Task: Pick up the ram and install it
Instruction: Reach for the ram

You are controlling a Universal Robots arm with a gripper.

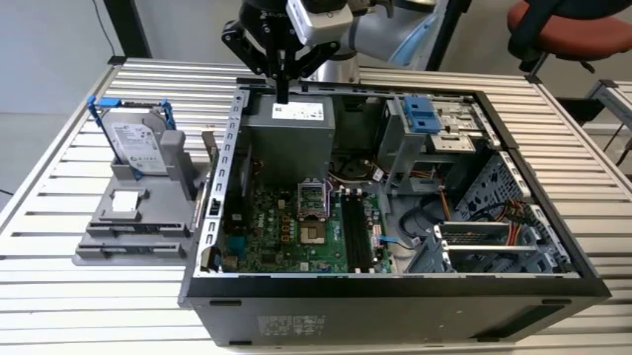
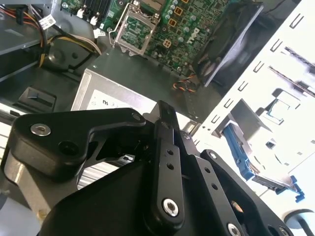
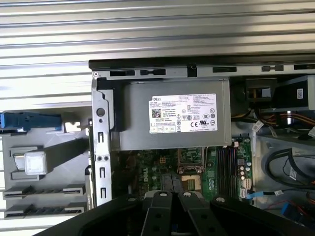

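In the exterior view my gripper [image 1: 283, 95] hangs just above the grey power supply [image 1: 288, 132] at the back of the open computer case [image 1: 395, 285]. Its fingers are pressed together, shut, with nothing between them. The ram [image 1: 209, 150] looks like a thin dark board standing on edge at the right end of the grey stand [image 1: 138, 222], close to the case's side wall. It is well apart from the gripper. The long black memory slots [image 1: 353, 231] lie on the green motherboard [image 1: 277, 237]. In the second wrist view the fingers [image 3: 162, 206] [image 2: 167, 147] sit over the power supply [image 3: 172, 118] [image 2: 106, 101].
On the stand, a silver hard drive in a blue frame [image 1: 136, 144] is upright, with a small white-topped square part [image 1: 126, 202] in front of it. Drive cages and a blue bracket [image 1: 422, 115] fill the case's far right. Cables [image 1: 425, 222] lie beside the slots. The slatted table [image 1: 59, 148] surrounds everything.
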